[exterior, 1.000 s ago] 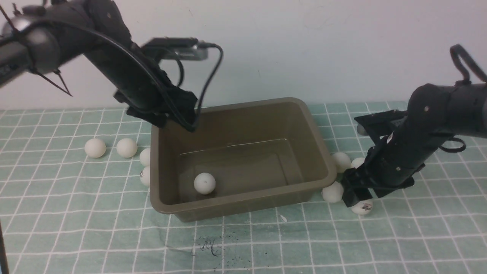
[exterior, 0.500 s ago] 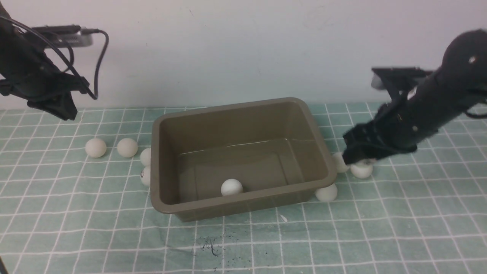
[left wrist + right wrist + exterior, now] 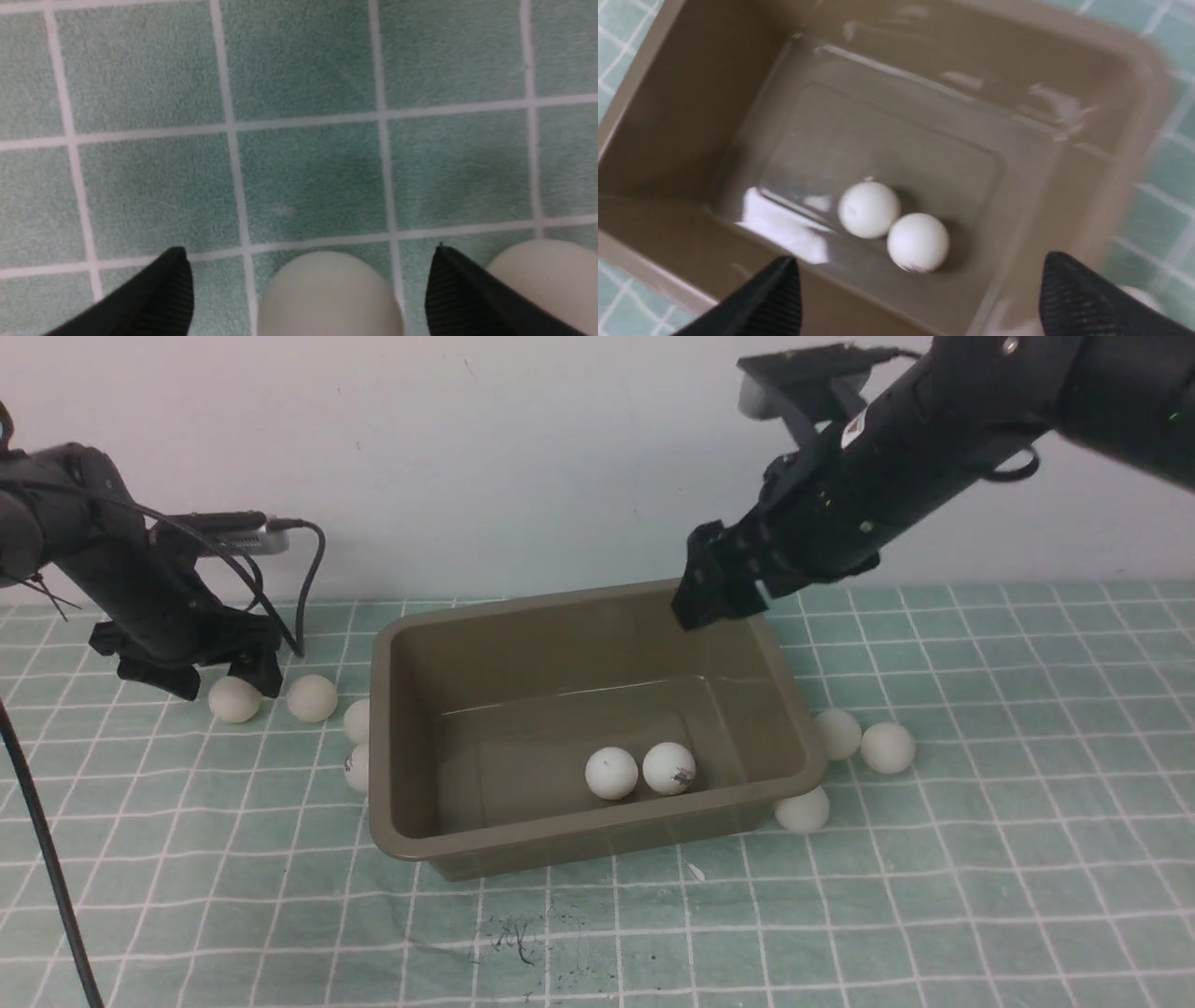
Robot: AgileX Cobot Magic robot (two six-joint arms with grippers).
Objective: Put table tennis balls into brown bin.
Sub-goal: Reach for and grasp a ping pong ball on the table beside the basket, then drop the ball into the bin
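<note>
Bin (image 3: 560,836): two balls (image 3: 611,773) inside (touching each other).
Left gripper (image 3: 308,261): spread wide, empty, astride another ball (image 3: 327,298).
Right gripper (image 3: 920,268): spread wide, empty, above bin.

The left arm (image 3: 112,579) and right arm (image 3: 920,453) are matte black tubes with small screws (image 3: 1006,345). A grey camera (image 3: 233,535) trailing a looped black cable (image 3: 308,581) sits at twelve o'clock of the left end effector (image 3: 227,683).

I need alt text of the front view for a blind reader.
Two white balls lie in a brown bin on a green checked cloth, and seven more lie around it. The right tool hangs open above the bin's far right corner; the left tool is open over a ball.
</note>
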